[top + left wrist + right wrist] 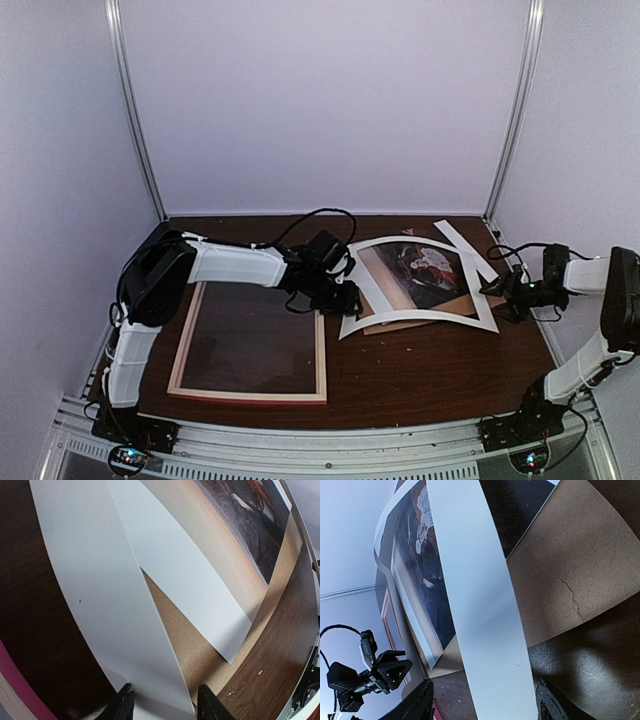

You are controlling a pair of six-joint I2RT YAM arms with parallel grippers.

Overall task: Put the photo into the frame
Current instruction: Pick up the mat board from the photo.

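Note:
The frame (250, 393) lies at the left of the table, pale wood side up; its pink face shows in the left wrist view (20, 690). The photo (425, 272), dark with a pale figure, lies face up on the brown backing board (440, 312) at the right. It also shows in the left wrist view (250, 520) and the right wrist view (420, 565). A separate bowed white border sheet (420, 322) arches over it. My left gripper (350, 298) (165, 705) is open astride its left strip. My right gripper (492, 290) (485, 705) is open astride its right strip.
The backing board shows in both wrist views (190, 645) (570, 570). My left arm (240, 265) reaches over the frame's far edge. Black cables (320, 215) loop behind it. White walls with metal posts (135, 110) close in the table.

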